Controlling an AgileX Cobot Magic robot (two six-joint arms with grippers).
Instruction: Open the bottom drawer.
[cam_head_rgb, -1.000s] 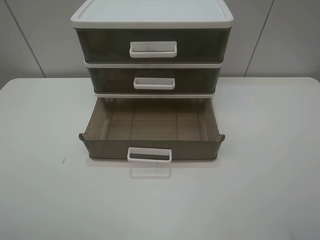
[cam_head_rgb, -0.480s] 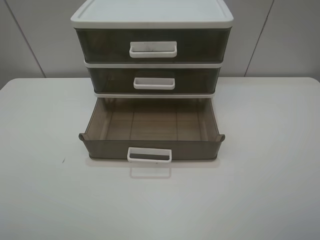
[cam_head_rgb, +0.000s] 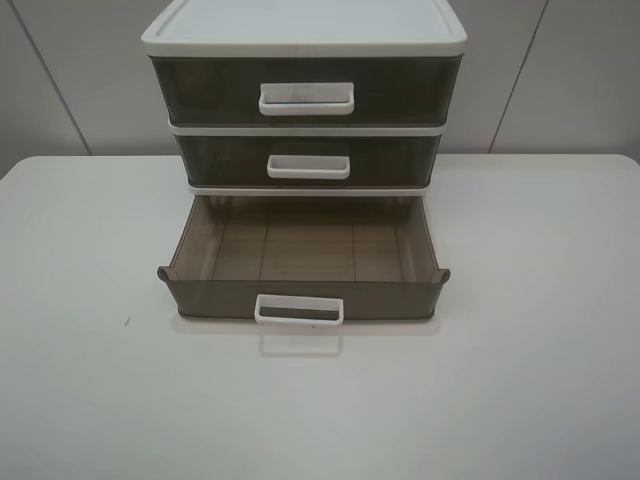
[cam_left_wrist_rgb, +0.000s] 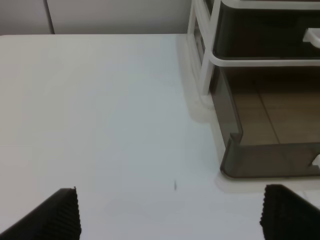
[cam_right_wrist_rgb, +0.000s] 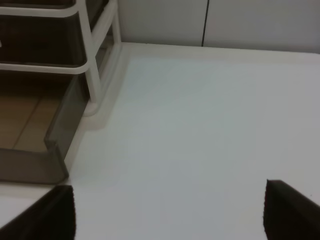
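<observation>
The bottom drawer (cam_head_rgb: 303, 298) is pulled far out of the white-framed unit (cam_head_rgb: 305, 186). It is smoky brown and empty, with a white loop handle (cam_head_rgb: 299, 311) at its front. Its left front corner shows in the left wrist view (cam_left_wrist_rgb: 235, 160) and its right front corner in the right wrist view (cam_right_wrist_rgb: 50, 165). My left gripper (cam_left_wrist_rgb: 170, 212) is open, its fingers (cam_left_wrist_rgb: 55, 215) spread wide over the table, left of the drawer. My right gripper (cam_right_wrist_rgb: 167, 210) is open, its fingers (cam_right_wrist_rgb: 287, 210) spread wide, right of the drawer. Neither gripper shows in the exterior high view.
The middle drawer (cam_head_rgb: 308, 162) and the top drawer (cam_head_rgb: 305, 92) are shut, under a white lid (cam_head_rgb: 303, 22). The unit stands at the back of a white table (cam_head_rgb: 110, 390). A grey panelled wall (cam_head_rgb: 560, 70) is behind.
</observation>
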